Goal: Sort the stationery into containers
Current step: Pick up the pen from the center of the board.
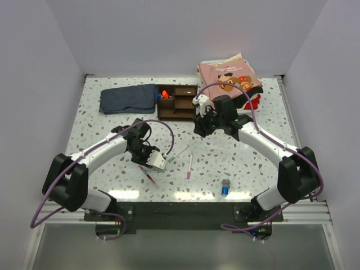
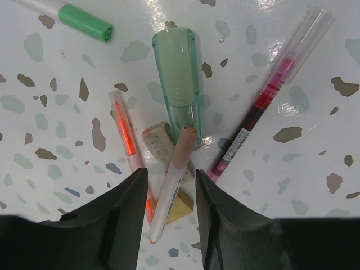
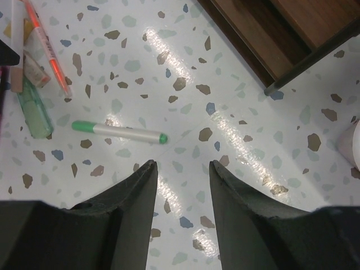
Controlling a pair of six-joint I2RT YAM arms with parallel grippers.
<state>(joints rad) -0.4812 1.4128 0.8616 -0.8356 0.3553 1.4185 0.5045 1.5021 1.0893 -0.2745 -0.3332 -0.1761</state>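
Observation:
My left gripper hangs low over a heap of stationery, jaws open. They straddle a white pen with a tan cap without touching it. That pen lies across a tan eraser. Beside it are an orange pen, a pale green eraser holder and a red pen. A green-capped pen lies just ahead of my right gripper, which is open and empty above the table, near the dark brown organiser. A pink pen and a blue-capped bottle lie further forward.
A dark blue folded cloth lies left of the organiser. A bin with pink clothes stands at the back right. An orange item shows in the organiser's left compartment.

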